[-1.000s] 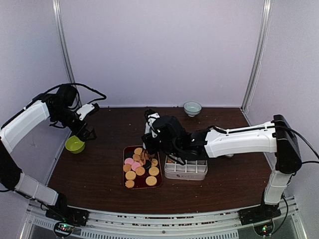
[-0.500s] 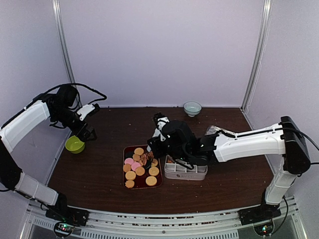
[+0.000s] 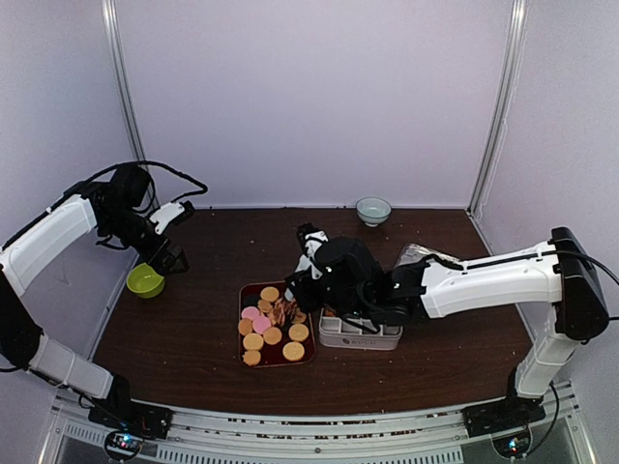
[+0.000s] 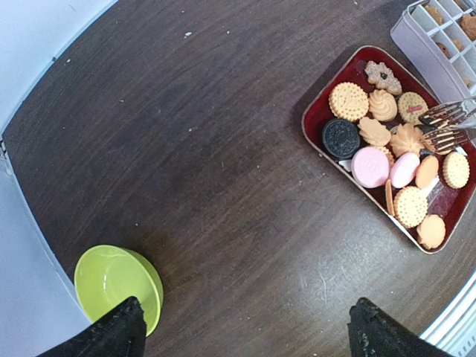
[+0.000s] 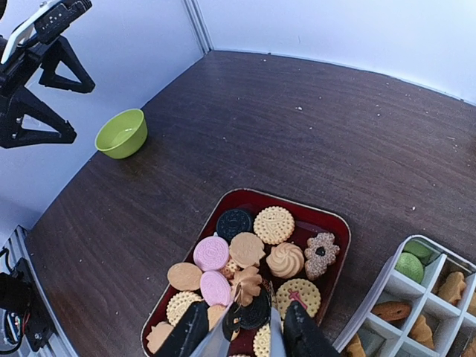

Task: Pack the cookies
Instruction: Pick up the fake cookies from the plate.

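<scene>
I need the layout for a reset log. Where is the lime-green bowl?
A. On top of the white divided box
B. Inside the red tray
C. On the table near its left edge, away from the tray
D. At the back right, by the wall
C: the green bowl stands on the table by its left edge, with bare wood between it and the red tray.

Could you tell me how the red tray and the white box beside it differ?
The red tray is shallow and undivided, while the white box has taller walls split into compartments. In the tray the cookies lie loose and overlapping; in the box a few sit apart in cells. Both hold cookies and stand side by side on the table.
</scene>
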{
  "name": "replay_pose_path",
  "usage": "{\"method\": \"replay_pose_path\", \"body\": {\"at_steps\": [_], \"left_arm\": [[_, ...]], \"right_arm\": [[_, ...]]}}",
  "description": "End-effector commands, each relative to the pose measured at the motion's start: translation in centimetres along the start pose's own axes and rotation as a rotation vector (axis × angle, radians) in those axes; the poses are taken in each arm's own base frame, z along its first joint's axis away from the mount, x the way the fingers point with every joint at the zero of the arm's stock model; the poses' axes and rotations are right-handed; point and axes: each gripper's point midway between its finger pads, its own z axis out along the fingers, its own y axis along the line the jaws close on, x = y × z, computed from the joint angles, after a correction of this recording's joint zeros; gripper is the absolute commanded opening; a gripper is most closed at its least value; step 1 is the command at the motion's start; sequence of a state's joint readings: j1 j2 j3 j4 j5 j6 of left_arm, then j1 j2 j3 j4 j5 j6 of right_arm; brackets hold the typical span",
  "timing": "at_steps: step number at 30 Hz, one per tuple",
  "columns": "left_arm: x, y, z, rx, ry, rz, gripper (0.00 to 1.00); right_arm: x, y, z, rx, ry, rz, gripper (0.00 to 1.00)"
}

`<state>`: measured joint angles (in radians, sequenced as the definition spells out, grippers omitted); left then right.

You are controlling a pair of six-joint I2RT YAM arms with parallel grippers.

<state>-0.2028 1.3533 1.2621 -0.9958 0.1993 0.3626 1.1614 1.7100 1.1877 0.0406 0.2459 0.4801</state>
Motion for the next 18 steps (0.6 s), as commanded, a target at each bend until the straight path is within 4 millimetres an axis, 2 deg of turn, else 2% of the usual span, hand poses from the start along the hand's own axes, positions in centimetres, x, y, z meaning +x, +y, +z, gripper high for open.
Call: {"method": "replay_pose_path", "body": {"at_steps": [1, 10, 18], "left_arm": [[0.0, -0.1, 0.2, 0.015, -0.005, 0.01, 0.98], [-0.1, -0.1, 0.2, 0.018, -0.007, 0.01, 0.98], [-0.1, 0.0, 0.0, 0.011, -0.009, 0.011, 0.98]], "right_arm": [[-0.1, 1.2, -1.7, -0.053, 0.007, 0.031, 0.33], [-0.4, 1.4, -1.8, -0.062, -0.004, 0.044, 0.23], [-3.0, 1.9, -2.6, -0.067, -0.054, 0.032, 0.05]]}}
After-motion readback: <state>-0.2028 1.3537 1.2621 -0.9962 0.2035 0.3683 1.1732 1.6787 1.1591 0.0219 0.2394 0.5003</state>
